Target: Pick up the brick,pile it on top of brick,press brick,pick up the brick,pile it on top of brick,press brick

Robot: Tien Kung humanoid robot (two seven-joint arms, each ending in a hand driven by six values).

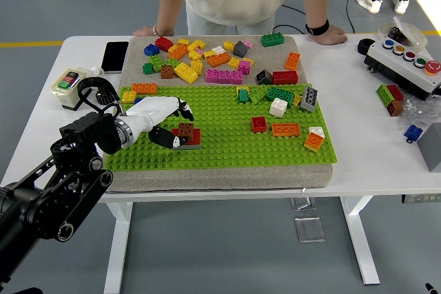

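While a person is leaning both hands on the far edge of the white desk [41, 111], the robot's left hand [160, 116] is reaching over the green baseplate [227, 135], its fingers [185, 109] curling around a brown brick [185, 129] sitting atop a red brick [191, 138] (thumb low, fingers above). Loose bricks are lying scattered beyond, well apart from the hand.

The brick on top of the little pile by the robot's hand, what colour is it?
Brown. The top brick sits on a red brick at the left hand, seen in the head view.
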